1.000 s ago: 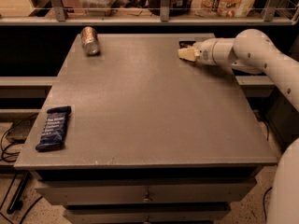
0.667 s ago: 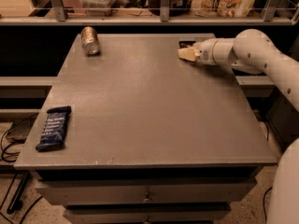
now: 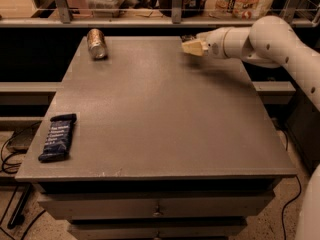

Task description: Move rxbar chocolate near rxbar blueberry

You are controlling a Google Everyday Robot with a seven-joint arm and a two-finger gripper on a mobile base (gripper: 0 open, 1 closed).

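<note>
The rxbar blueberry (image 3: 57,137), a navy-blue wrapped bar, lies flat near the front left corner of the grey table (image 3: 165,119). My gripper (image 3: 192,46) is at the far right of the table, a little above its surface, with pale fingers pointing left. It looks partly open around the rxbar chocolate (image 3: 188,37). Only a small dark sliver of the bar shows at the fingers' top edge. The two bars are far apart, almost a full table diagonal.
A metal can (image 3: 96,44) lies on its side at the table's far left. A shelf with a rail (image 3: 170,19) and several containers runs behind the table. Drawers (image 3: 157,209) sit below the front edge.
My gripper has lifted slightly off the table and shifted a little to the left, and the dark bar has moved with it. The blue bar and the can have not moved.
</note>
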